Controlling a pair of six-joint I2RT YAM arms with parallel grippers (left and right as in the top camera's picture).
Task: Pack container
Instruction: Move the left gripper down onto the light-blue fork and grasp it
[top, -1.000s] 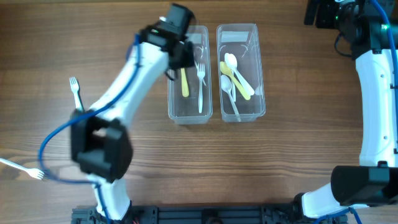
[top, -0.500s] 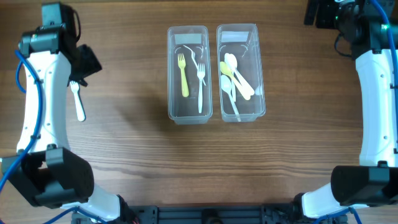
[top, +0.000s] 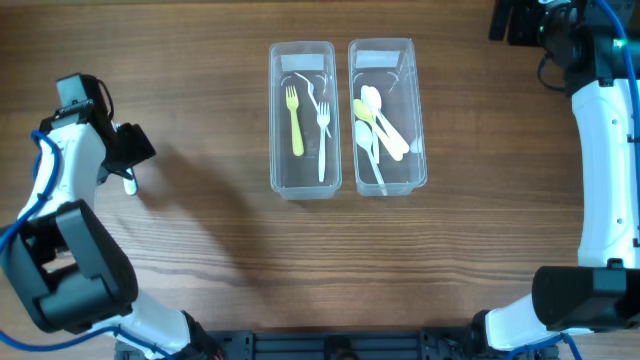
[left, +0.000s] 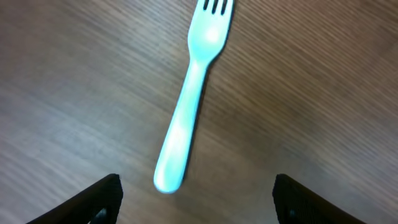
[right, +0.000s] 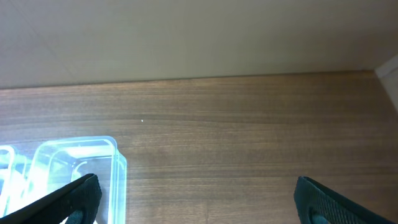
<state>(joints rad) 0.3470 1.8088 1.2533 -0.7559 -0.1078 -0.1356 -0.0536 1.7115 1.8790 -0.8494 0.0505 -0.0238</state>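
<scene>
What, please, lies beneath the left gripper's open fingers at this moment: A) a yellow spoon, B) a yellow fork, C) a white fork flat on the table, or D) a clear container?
C: the left wrist view shows a white fork lying flat on the wooden table, with the left gripper open above its handle end and neither finger touching it.

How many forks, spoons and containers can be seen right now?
Forks: 4 (yellow fork and two white forks in the left container, loose white fork on the table)
Spoons: 4 (yellow spoon and three white spoons, all in the right container)
Containers: 2
Total: 10
</scene>
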